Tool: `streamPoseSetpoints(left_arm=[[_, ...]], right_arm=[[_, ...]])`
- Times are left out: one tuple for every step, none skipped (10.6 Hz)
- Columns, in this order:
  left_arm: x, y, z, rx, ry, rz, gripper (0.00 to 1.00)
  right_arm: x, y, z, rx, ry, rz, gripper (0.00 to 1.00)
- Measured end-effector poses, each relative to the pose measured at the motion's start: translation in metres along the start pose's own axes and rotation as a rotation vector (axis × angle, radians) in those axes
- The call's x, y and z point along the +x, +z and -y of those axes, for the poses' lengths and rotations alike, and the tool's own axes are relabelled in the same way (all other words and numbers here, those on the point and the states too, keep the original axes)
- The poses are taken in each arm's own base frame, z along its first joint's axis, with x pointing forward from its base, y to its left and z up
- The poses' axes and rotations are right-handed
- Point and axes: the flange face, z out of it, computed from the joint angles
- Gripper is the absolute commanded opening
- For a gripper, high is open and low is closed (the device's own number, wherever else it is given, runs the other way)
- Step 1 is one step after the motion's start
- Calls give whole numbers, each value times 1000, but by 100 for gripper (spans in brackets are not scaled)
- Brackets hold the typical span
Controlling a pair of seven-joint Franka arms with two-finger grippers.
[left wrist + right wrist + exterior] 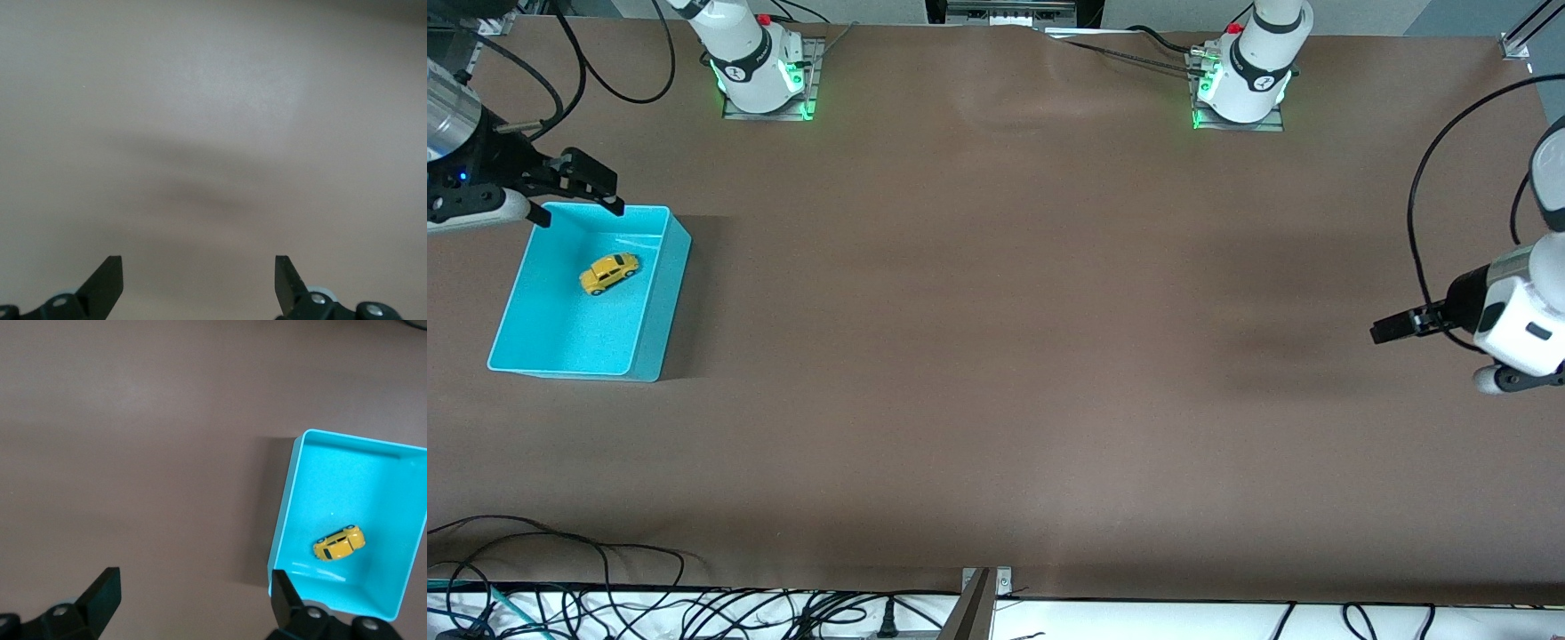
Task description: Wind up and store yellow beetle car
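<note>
car lying in the bin, both grippers hanging empty

nearest the front camera, the broad brown bench [996, 373] is showing nothing but bare surface, with loose black cables trailing along its near edge. that open stretch is probably what a wound-up toy would need for a run, though nothing is using it now.

farther up, toward the right arm's end of the bench, the shallow rectangular cyan plastic bin [660, 293] is sitting flat with its opening upward. inside it, on the floor of the half farther from the front camera, the tiny yellow beetle-shaped toy car with dark windows [609, 273] is resting on its wheels, clear of the walls. judging from this, the storing part looks done, since the car is lying where it is meant to end.

the left gripper [1392, 327] is hanging over bare bench at the left arm's end, its jaws spread and holding nothing; the left arm is moving, well apart from the bin.

the right gripper [578, 182] is hovering over the bin's rim that lies farthest from the front camera, jaws spread wide and empty, with the car in plain sight in its wrist view [339, 543].
</note>
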Motion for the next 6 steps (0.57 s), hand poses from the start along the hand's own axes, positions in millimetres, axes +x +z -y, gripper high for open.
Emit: streamPoseSetpoints(left_arm=[[-9, -15, 0, 6, 4, -5, 100], [-17, -25, 0, 11, 8, -8, 100], [-23, -28, -2, 15, 16, -6, 100], [-27, -26, -5, 20, 26, 2, 100], [-30, -22, -8, 24, 36, 10, 100], [-32, -19, -14, 32, 45, 16, 100]], right_arm=[[0, -5, 3, -6, 14, -1, 100], [0, -6, 4, -21, 21, 0, 100], [1, -5, 6, -41, 37, 6, 100], [2, -2, 10, -50, 51, 12, 100], [2, -1, 12, -53, 57, 15, 100], [3, 0, 13, -54, 57, 18, 100]])
